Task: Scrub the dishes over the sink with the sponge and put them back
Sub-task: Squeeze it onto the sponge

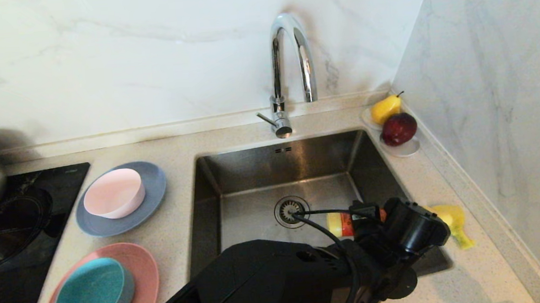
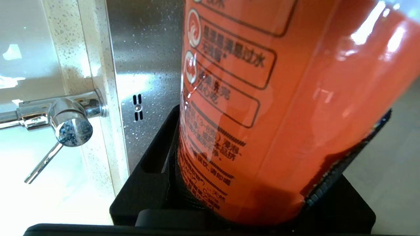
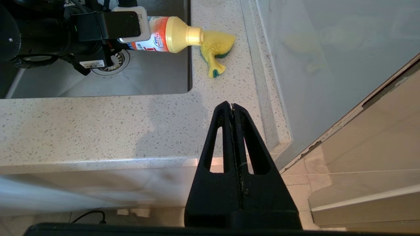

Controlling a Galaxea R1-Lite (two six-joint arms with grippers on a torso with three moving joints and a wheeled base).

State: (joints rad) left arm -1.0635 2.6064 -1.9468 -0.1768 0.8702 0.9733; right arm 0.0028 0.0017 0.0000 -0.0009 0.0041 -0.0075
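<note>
Over the right front corner of the sink (image 1: pixel 233 173), the left gripper (image 3: pixel 131 24) is clamped about halfway closed around an orange dish-soap bottle (image 2: pixel 262 108), tipped on its side so that its yellow cap (image 3: pixel 182 34) points at the sponge (image 3: pixel 216 52). That sponge, yellow with a green scouring layer, lies crumpled on the desk (image 1: pixel 449 272) just beside the sink's right rim, with the cap's nozzle touching it or very nearly so (whether any soap is coming out I cannot tell).

None of the four dishes looks to have been touched yet. To the left of the sink, the pale pink bowl (image 1: pixel 114 193) sits in the grey-blue plate (image 1: pixel 153 178), and nearer the front edge the teal bowl (image 1: pixel 92 294) sits in the salmon-pink plate (image 1: pixel 142 265). All four look dry and neatly nested. The steel basin holds nothing, and no water runs from the chrome faucet (image 1: pixel 292 59).

Above the desk's front edge, well apart from the work, the right gripper (image 3: pixel 233 113) hangs parked with its fingers pressed fully together, holding nothing.

My reading is that the task is at its very start: the sponge is being readied with soap. Still to come are picking up the sponge, scrubbing each bowl and plate over the sink, and returning them to their places. A pear (image 1: pixel 386 108) and a red apple (image 1: pixel 399 129) rest on a small white dish (image 1: pixel 407 149) in the back right corner, not part of the job.
</note>
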